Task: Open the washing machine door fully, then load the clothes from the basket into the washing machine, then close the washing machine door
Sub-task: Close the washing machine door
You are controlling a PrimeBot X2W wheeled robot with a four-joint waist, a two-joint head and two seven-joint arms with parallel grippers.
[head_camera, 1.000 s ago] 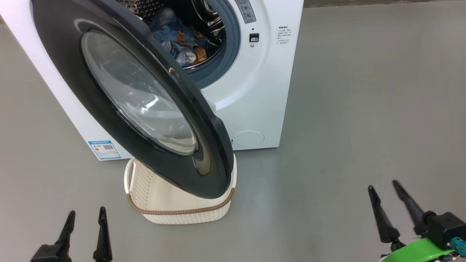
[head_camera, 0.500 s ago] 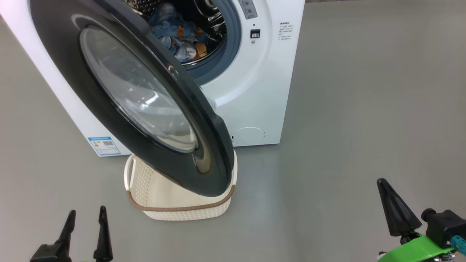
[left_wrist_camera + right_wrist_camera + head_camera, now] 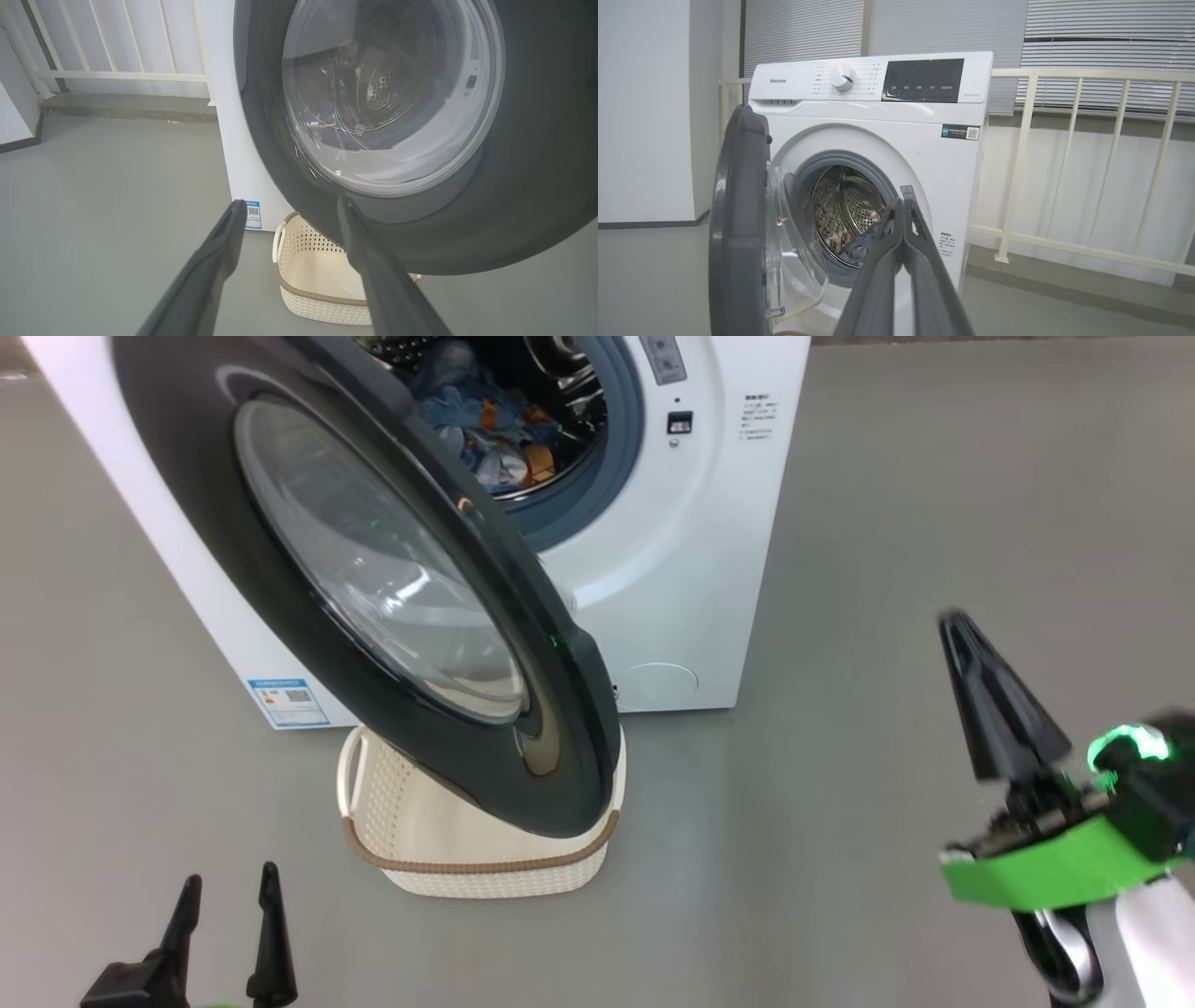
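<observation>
The white washing machine (image 3: 709,569) stands at the top, its door (image 3: 280,644) swung open and hanging over the basket (image 3: 485,887). Light-blue clothes (image 3: 495,429) with orange print lie inside the steel drum (image 3: 845,205). What shows of the basket's inside is bare. My left gripper (image 3: 229,887) is open at the lower left, low and short of the door; in the left wrist view its fingers (image 3: 219,252) frame the basket (image 3: 322,305) and the door's lower ring (image 3: 514,210). My right gripper (image 3: 954,623) is shut on nothing, raised at the right, pointing at the machine front (image 3: 901,203).
Grey floor (image 3: 934,476) spreads to the right of the machine and in front of the basket. A cream railing (image 3: 1069,140) with blinds behind it runs beside the machine. A blue label sticker (image 3: 288,702) marks the machine's lower left corner.
My right gripper has shut its fingers and risen higher and farther forward. The left gripper has stayed put. The head camera has shifted slightly.
</observation>
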